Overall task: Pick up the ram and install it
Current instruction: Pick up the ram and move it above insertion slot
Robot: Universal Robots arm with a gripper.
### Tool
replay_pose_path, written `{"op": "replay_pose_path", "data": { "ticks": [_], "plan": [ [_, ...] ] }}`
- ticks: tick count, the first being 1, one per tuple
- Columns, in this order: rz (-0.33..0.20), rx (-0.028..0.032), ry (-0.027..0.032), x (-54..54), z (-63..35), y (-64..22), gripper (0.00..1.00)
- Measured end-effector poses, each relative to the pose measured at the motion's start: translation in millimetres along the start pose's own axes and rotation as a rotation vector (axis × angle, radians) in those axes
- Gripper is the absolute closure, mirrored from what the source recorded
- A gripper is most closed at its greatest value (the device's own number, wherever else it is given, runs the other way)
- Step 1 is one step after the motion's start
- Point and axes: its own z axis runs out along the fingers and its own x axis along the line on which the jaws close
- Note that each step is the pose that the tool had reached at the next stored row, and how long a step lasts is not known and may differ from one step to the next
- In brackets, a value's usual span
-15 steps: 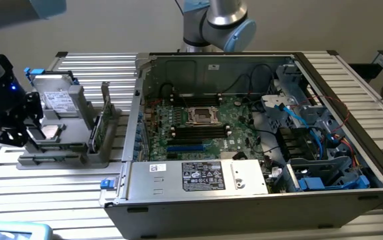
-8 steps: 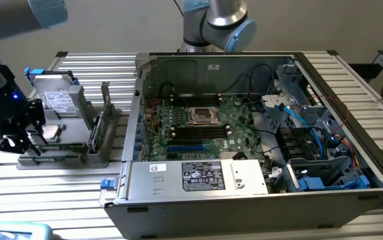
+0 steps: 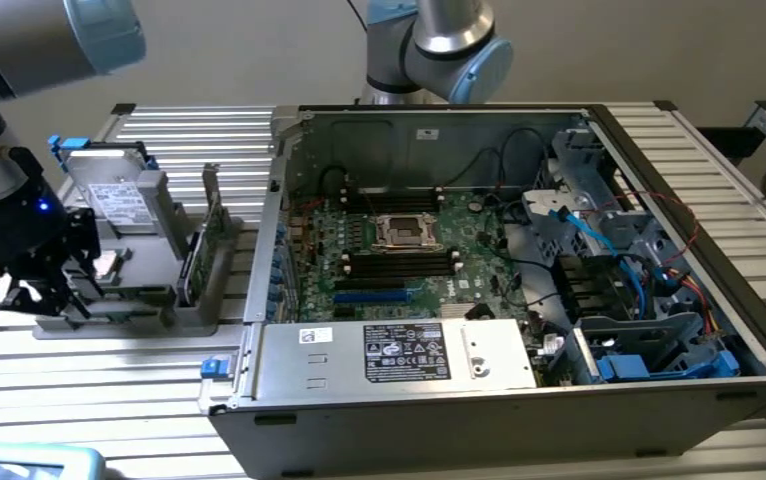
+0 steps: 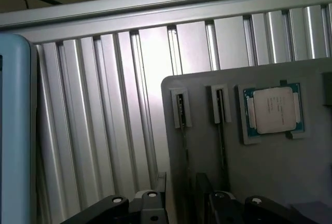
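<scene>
Pickup in hand: pincer spread over the ram, nothing gripped

The gripper [image 3: 43, 295] hangs low over the grey fixture [image 3: 130, 320] at the exterior view's left, well apart from the open computer case [image 3: 490, 420]. In the wrist view the gripper [image 4: 181, 177] is spread: its two dark fingers [image 4: 158, 193] stand apart with a clear gap between them, pinching nothing.

The ram [image 4: 185, 146] sits on edge in a narrow slot of the fixture, seen as a thin dark line that runs toward the gap between the fingers. A second stick [image 4: 222, 141] stands in the neighbouring slot, and the processor chip [image 4: 272, 111] lies in its pocket just beyond that. How high the fingertips are above the ram's top edge I cannot tell.

By my reading, this is the approach to the grasp; the lift and the install have not begun, and the black memory slots [image 3: 397, 262] on the board appear unfilled. The grasp calls for the fingers to straddle the one stick squarely, stay clear of its neighbour, and close on the flat faces rather than the edge.
</scene>
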Motion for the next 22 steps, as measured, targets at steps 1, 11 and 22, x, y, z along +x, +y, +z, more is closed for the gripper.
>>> {"op": "replay_pose_path", "data": {
  "ticks": [1,11,22],
  "plan": [
    [0.003,0.0,-0.0003,-0.1,1.8,-0.1,0.64],
    [0.021,-0.0018,-0.0031,-4.8,17.2,1.5,0.64],
    [-0.076,-0.0021,-0.0043,-7.3,22.1,2.5,0.64]
  ]
}}
